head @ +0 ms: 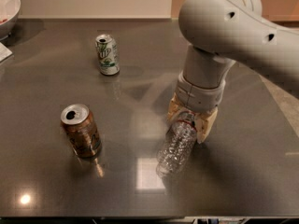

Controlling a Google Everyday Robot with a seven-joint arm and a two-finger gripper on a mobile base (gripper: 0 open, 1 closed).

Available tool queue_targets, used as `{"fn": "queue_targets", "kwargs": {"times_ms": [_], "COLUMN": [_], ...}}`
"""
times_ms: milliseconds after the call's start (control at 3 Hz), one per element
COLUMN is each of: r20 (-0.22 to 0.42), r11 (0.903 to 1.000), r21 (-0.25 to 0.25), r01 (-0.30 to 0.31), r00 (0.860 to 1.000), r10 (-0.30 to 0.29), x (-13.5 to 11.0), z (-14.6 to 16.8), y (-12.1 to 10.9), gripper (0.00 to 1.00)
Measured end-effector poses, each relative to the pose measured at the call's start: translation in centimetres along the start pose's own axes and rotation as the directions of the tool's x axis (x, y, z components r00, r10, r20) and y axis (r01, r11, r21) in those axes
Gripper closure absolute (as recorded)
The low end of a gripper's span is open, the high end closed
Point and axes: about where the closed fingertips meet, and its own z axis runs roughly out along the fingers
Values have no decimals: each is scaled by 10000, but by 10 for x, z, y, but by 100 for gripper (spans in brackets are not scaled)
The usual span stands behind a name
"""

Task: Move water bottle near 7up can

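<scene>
Right now I am looking at the water bottle (176, 146) lying on its side on the table (243, 171), a dark grey top that is smooth and glossy enough to be throwing back a square patch of light. The bottle is clear, ribbed plastic, crinkled along its length, with its base pointing toward the near edge and its cap end pointing away, up under the gripper (190, 120).

The gripper is hanging from a thick, rounded, pale grey arm (219, 27) reaching in from the right. Its two tan fingers (208, 124) are sitting low at the table, drawn in on either side of the bottle's cap end — they are closing on it but not yet pinching it.

The 7up can (107, 55) is standing upright well apart from the bottle, toward the far left — a small white-and-green cylinder with a silver top. A brown can (81, 130) with an open silver top is standing nearer me on the left. A white bowl (7, 8) is showing at the far left corner.
</scene>
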Motion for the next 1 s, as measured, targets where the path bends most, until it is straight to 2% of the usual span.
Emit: {"fn": "queue_targets", "kwargs": {"times_ms": [333, 667, 1000], "r20": [-146, -229, -551], "r11": [9995, 9974, 9897], "r21": [-25, 89, 578], "r01": [-299, -719, -1307], "r00": [9994, 9971, 9895], "r10": [299, 721, 1339], "x": [11, 26, 45], "z": [-5, -16, -30], "y": [-5, -24, -65], "gripper": [64, 87, 100]}}
